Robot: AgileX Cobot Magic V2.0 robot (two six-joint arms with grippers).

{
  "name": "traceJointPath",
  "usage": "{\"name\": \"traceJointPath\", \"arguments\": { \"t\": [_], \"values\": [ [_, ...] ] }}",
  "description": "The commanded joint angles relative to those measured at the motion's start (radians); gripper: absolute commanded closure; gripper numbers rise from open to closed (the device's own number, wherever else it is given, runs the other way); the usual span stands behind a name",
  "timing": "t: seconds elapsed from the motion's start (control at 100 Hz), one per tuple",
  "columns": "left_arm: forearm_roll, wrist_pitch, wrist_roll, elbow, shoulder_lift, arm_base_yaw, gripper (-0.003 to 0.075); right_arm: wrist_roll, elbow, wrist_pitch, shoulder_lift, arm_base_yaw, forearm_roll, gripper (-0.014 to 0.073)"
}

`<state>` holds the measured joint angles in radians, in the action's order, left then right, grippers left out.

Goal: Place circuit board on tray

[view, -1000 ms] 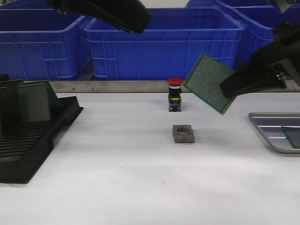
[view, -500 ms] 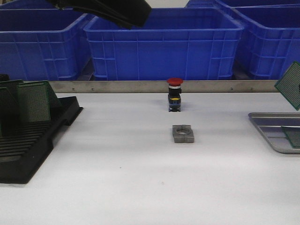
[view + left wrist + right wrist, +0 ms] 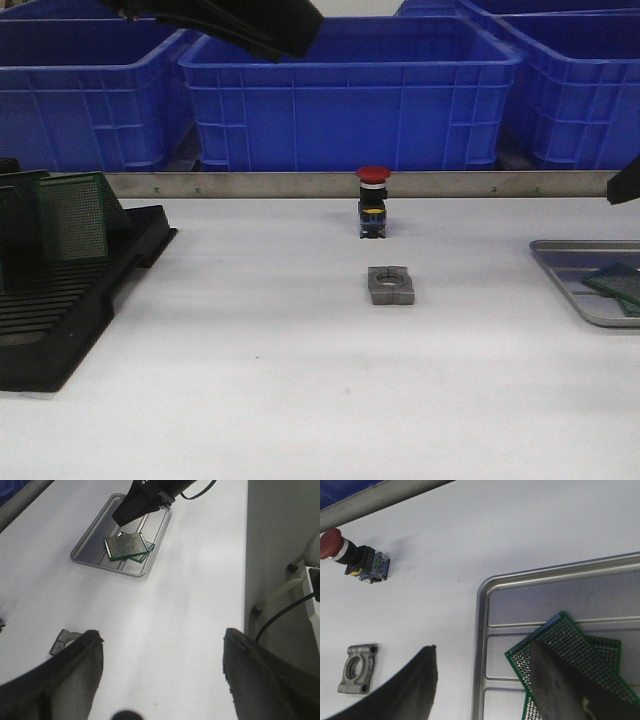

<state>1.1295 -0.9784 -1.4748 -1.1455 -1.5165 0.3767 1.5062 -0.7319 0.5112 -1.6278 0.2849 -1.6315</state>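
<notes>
- Blue bins (image 3: 350, 95) line the back of the white table (image 3: 300, 380); a black rack (image 3: 70, 290) holding upright boards sits on my left, a red-capped button (image 3: 373, 203) and a grey metal bracket (image 3: 391, 285) sit mid-table.
- At the table's right edge I see the tray (image 3: 482, 630), with a green circuit board (image 3: 126, 545) lying in it on top of a second board, askew, so one corner of the lower one shows.
- My right end effector (image 3: 485, 690) hangs over the tray with its fingers apart; one finger crosses in front of the board in the wrist view, and I cannot tell whether it touches it.
- My left end effector (image 3: 162, 670) is high above the table, fingers wide apart and holding nothing.
- I judge the board light, thin and stiff, a perforated panel with hard edges; it should not flex in a grip.
- Lying flat on another board, it offers little to pinch. I would take it by two opposite edges, or by the overhanging corner.
- The faces look smooth, so I expect it to slide over the board beneath if nudged sideways.
</notes>
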Motion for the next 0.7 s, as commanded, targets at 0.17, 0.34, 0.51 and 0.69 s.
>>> {"name": "traceJointPath", "arguments": {
  "t": [0.17, 0.34, 0.51, 0.69],
  "values": [
    [0.067, -0.012, 0.007, -0.029, 0.043, -0.001, 0.0318, 0.002, -0.031, 0.208, 0.031, 0.007, -0.034, 0.0166],
    [0.061, -0.012, 0.010, -0.029, 0.084, -0.042, 0.0587, 0.004, -0.033, 0.260, 0.065, 0.007, 0.011, 0.0428],
    [0.059, 0.025, 0.093, -0.029, 0.169, -0.128, 0.0741, 0.004, -0.033, 0.268, 0.119, 0.007, 0.139, 0.0652],
    [-0.127, 0.171, 0.247, -0.027, 0.277, -0.154, 0.0741, 0.004, -0.033, 0.279, 0.209, 0.007, 0.183, 0.0655]
  ]
}}
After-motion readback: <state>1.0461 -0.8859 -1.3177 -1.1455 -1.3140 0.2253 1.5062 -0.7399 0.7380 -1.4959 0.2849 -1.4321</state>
